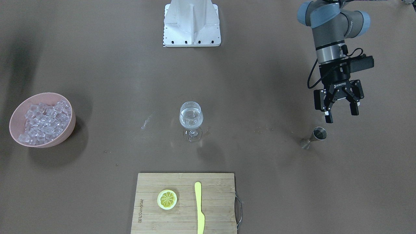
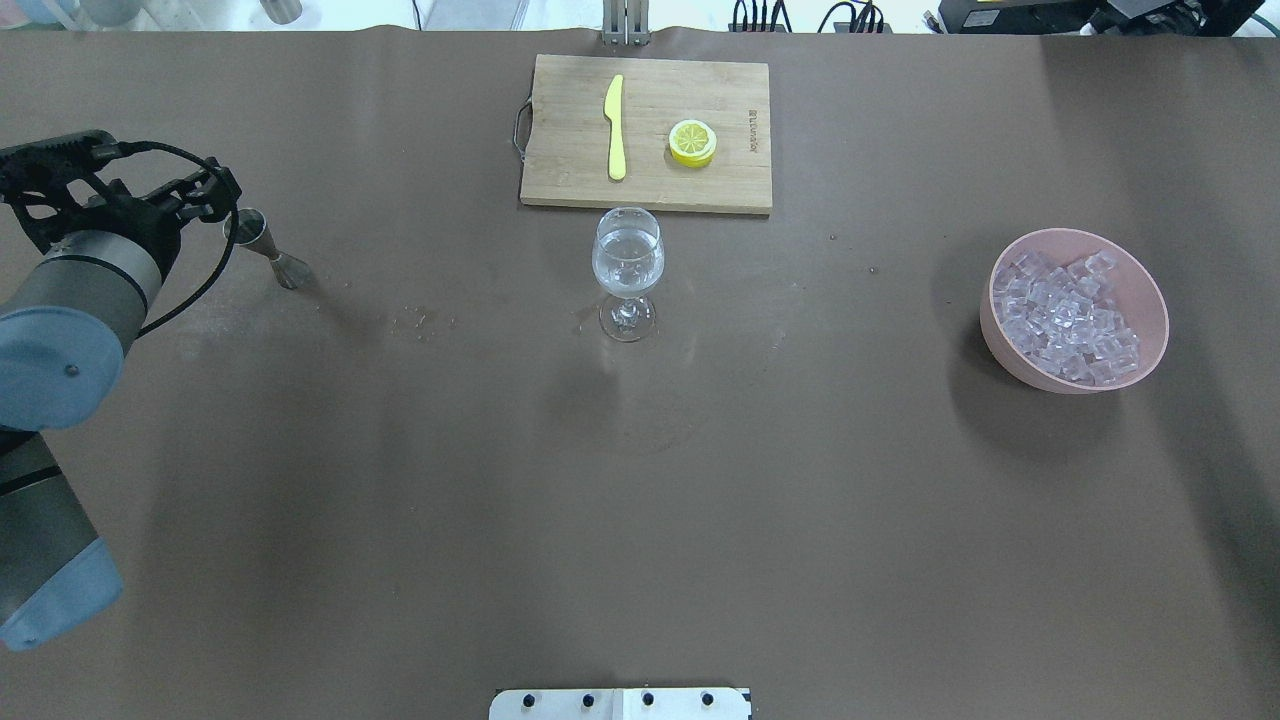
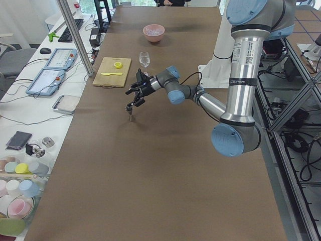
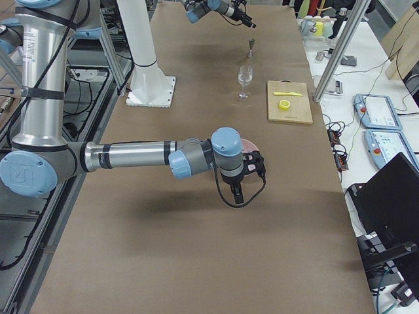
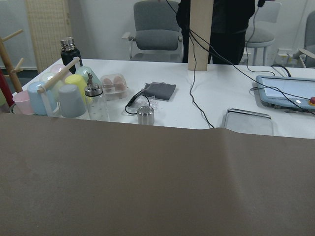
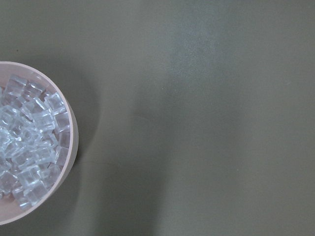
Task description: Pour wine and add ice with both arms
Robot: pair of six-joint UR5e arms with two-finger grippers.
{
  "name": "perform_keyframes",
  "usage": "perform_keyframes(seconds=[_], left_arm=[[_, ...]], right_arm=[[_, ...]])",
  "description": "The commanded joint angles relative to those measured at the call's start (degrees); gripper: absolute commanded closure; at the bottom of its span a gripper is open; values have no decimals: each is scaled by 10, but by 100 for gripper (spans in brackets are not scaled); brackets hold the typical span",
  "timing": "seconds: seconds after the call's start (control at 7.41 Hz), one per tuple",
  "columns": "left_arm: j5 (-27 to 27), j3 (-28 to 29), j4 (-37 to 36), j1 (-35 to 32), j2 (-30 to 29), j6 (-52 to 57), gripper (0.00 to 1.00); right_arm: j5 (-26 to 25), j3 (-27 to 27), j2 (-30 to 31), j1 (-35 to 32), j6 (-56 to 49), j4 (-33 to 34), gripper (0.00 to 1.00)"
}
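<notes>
A wine glass [image 1: 191, 120] stands upright mid-table with a small amount of clear wine [image 2: 627, 268] in its bowl. A pink bowl [image 1: 71, 127] holds a heap of ice cubes [image 1: 44, 122]; the ice also shows in the right wrist view [image 6: 27, 147]. A steel jigger [image 1: 313, 138] stands on the table. My left gripper [image 1: 341, 113] is open and empty, hovering just above and behind the jigger. My right gripper [image 4: 239, 195] hangs over the table beside the pink bowl; I cannot tell if it is open or shut.
A wooden cutting board [image 1: 217, 201] lies at the operators' edge with a lemon slice [image 1: 167, 199] and a yellow knife [image 1: 199, 208]. The white pedestal [image 1: 191, 22] stands at the robot's side. A side bench with cups [image 5: 64, 96] lies beyond the operators' edge.
</notes>
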State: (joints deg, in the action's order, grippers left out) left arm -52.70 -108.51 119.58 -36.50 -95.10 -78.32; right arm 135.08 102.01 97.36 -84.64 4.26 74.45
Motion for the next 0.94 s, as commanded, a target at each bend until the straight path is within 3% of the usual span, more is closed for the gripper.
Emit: perform_keyframes(seconds=[0.0,0.81], left_arm=[[55,43,-1,20,-25,-31,2],[88,134,0,48,-71,-32,2]], right_arm=[[0,-1,-1,0,0,0,0],[-1,-1,-1,0,0,0,0]])
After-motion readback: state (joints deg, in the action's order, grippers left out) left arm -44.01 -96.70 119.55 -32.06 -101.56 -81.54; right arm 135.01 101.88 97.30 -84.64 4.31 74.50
